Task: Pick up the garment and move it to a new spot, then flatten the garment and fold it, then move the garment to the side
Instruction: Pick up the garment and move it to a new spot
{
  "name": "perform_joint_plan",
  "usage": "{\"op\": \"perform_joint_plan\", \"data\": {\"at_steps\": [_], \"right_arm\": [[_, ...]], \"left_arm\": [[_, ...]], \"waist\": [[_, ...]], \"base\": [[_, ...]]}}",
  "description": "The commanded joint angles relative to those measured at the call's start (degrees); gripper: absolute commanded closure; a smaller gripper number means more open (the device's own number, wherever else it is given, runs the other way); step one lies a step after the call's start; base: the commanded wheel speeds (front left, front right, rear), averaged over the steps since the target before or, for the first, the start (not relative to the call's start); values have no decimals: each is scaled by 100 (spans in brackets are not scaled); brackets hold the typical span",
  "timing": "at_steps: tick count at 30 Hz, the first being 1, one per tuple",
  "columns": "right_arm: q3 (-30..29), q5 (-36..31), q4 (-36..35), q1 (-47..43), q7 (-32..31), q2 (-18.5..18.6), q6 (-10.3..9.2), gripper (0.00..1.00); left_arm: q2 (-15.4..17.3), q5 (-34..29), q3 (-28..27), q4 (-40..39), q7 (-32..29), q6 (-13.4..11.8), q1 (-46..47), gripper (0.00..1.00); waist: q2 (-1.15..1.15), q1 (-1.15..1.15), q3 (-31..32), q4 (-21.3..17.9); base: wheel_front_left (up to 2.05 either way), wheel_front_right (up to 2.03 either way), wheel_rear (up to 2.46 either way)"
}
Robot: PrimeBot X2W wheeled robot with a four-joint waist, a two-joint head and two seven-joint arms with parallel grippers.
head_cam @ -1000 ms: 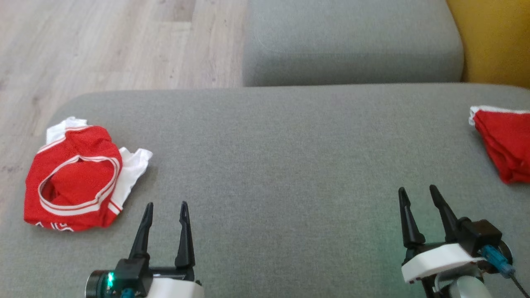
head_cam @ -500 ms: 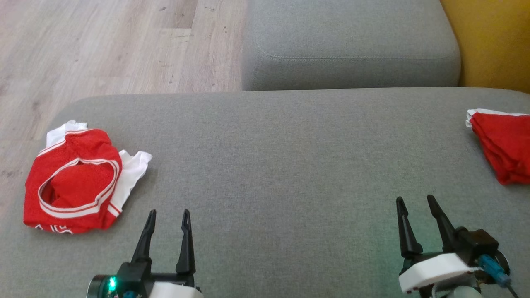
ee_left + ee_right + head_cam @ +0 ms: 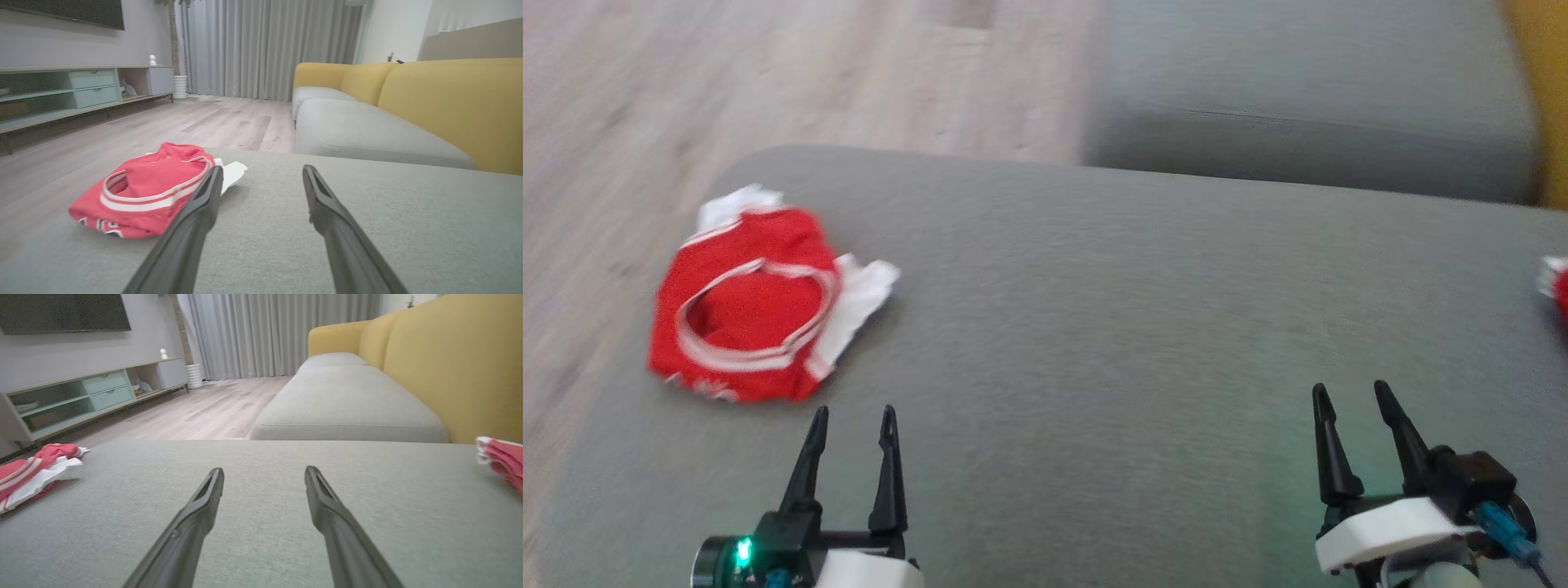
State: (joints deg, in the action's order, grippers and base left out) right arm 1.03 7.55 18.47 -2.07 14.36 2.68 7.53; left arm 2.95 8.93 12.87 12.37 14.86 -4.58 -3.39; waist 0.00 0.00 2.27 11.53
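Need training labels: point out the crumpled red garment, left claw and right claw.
crumpled red garment (image 3: 743, 309), head view, red cloth inside striped band
left claw (image 3: 854, 410), head view, midway between fingertips
right claw (image 3: 1349, 387), head view, midway between fingertips

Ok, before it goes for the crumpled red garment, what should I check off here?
1. The left hand is open and empty: ok.
2. The right hand is open and empty: ok.
3. The garment lies free on the cushion, ahead and left of the left hand: ok.
4. Bare cushion in the middle for a new spot: ok.
5. Head view sharp enough to aim: not ok, it is blurred.
6. The second red pile at the right edge is apart from the right hand: ok.
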Motion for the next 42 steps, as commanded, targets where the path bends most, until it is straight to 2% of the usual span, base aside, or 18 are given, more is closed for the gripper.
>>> {"op": "perform_joint_plan", "data": {"at_steps": [1, 5, 6, 9, 11, 12, 15, 20, 23, 27, 28, 30, 36, 37, 38, 39, 40, 42], "right_arm": [[119, 2, -225, 130, 63, 21, -4, 0], [145, -20, -260, 165, 63, 21, -4, 0], [131, -35, -287, 183, 63, 21, -4, 0], [228, -141, -313, 330, 63, 43, -4, 0], [452, -235, -278, 517, 63, 247, -4, 0], [452, -235, -278, 517, 63, 247, -4, 0], [505, -262, -316, 649, 63, 545, -4, 0], [415, -330, -537, 787, 63, 1050, -4, 0], [381, -350, -639, 864, 63, 1314, -4, 0], [365, -372, -741, 947, 63, 1539, -4, 0], [338, -369, -779, 989, 63, 1603, -4, 0], [302, -380, -828, 1015, 63, 1633, -4, 0], [246, -372, -889, 1006, 63, 1677, -4, 0], [244, -371, -893, 1003, 63, 1679, -4, 0], [240, -370, -895, 1004, 63, 1679, -4, 0], [236, -371, -893, 1009, 63, 1676, -4, 0], [237, -373, -887, 1018, 63, 1673, -4, 0], [251, -379, -881, 1050, 63, 1661, -4, 0]], "left_arm": [[-7, -22, -201, -235, 14, -47, 313, 0], [-7, -3, -290, -311, 14, -110, 249, 0], [-7, -1, -357, -350, 14, -125, 226, 0], [-7, 41, -550, -492, 14, -196, 261, 0], [-7, 112, -703, -641, 14, -256, 441, 0], [-7, 112, -703, -641, 14, -256, 441, 0], [-7, 150, -722, -696, 14, -219, 812, 0], [-7, 106, -508, -435, 14, 103, 1788, 0], [-7, 89, -314, 56, 14, 292, 2435, 0], [-7, 116, -160, 1185, 14, 366, 3153, 0], [-7, 124, -153, 1831, 14, 339, 3421, 0], [-7, 158, -170, 2375, 14, 268, 3632, 0], [-7, 200, -249, 3216, 14, -69, 3932, 0], [-7, 229, -265, 3291, 14, -74, 3955, 7], [-7, 259, -289, 3356, 14, -76, 3980, 47], [-7, 265, -298, 3422, 14, -77, 4003, 67], [-7, 272, -297, 3507, 14, -69, 4022, 100], [-7, 291, -294, 3611, 14, -53, 4071, 100]], "waist": [[0, 0, -129, 679], [0, 0, -224, 1386], [0, 0, -285, 1700], [0, 0, -569, 1904], [0, 0, -908, 1969], [0, 0, -908, 1969], [0, 0, -1325, 1997], [0, 0, -2023, 1870], [0, 0, -2355, 1711], [0, 0, -2661, 1471], [0, 0, -2759, 1361], [0, 0, -2837, 1279], [0, 0, -2917, 1185], [0, 0, -2921, 1182], [0, 0, -2925, 1180], [0, 0, -2926, 1178], [0, 0, -2924, 1176], [0, 0, -2910, 1172]], "base": [[0, 0, 0], [0, 0, 0], [0, 0, 0], [0, 0, 0], [0, 0, 0], [0, 0, 0], [0, 0, 0], [0, 0, 0], [0, 0, 0], [0, 0, 0], [0, 0, 0], [0, 0, 0], [0, 0, 0], [0, 0, 0], [0, 0, 0], [0, 0, 0], [0, 0, 0], [0, 0, 0]]}}
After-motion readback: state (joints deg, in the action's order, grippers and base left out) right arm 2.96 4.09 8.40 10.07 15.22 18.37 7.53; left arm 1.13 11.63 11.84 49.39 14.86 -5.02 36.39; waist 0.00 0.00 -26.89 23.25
